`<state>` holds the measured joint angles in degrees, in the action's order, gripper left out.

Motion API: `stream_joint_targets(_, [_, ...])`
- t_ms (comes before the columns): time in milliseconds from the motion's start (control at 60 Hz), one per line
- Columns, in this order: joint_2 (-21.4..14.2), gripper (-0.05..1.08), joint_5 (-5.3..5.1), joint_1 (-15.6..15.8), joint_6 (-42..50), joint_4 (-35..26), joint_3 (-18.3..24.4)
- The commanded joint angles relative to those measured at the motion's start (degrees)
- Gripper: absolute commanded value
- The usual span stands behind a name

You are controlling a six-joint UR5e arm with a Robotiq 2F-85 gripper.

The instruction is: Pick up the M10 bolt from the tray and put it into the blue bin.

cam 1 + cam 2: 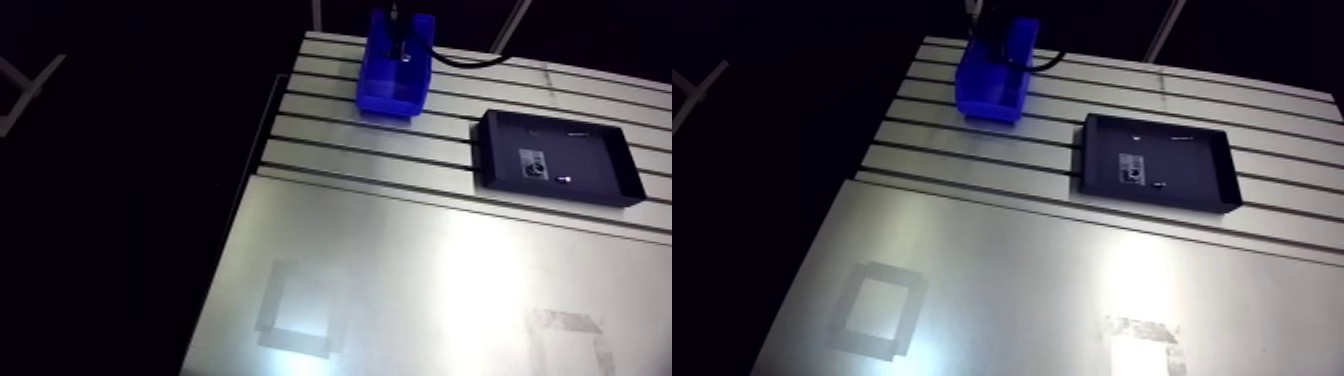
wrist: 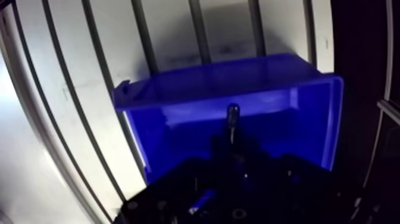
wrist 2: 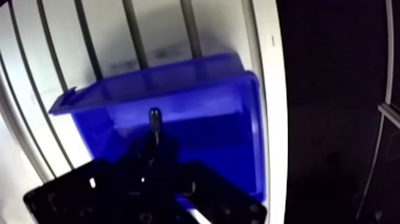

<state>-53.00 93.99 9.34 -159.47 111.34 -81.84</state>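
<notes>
Left to right in the arm view: on the smooth near sheet of the slotted aluminium table (image 1: 420, 240) there's a faint taped square outline (image 1: 298, 312). Further back the open-topped blue plastic bin (image 1: 395, 75) sits across the slots by the table's far edge. My two-finger Robotiq gripper (image 2: 233, 143) hangs right over its mouth. Right of that, well apart from the bin, is the shallow black rectangular tray (image 1: 600, 150). It has a small grey label-like patch (image 1: 532, 163) and a tiny shiny bit (image 1: 564, 181) on its floor, both too small for me to identify.

The wrist view is where it counts. The dark metal M10 bolt (image 2: 233, 114) is pinched between the fingers, which are closed onto it. It sticks out ahead of them, above the bin's inside, with the inner wall behind it. It's dim down there, but the bolt sits dead in line with the fingers, so I read it as gripped.

Holding it over the opening makes sense: let go from here and it should land inside instead of clipping the rim. I'd say we're at the release step, with basically just the drop left. My only worry is a bounce off the hard plastic floor.
</notes>
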Motion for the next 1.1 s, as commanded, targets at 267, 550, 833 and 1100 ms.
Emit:
stream_joint_targets(267, [1.79, 1.03, 0.01, 0.76, 0.42, 0.85, -0.29])
stream_joint_targets(550, [2.34, 1.03, 0.01, 0.77, 0.42, 0.94, -0.37])
stream_joint_targets(833, [3.11, 1.02, 0.17, 0.78, 1.51, 1.03, -0.3])
stream_joint_targets(1100, [2.55, 0.01, 0.64, 0.77, 1.57, 0.87, -0.04])
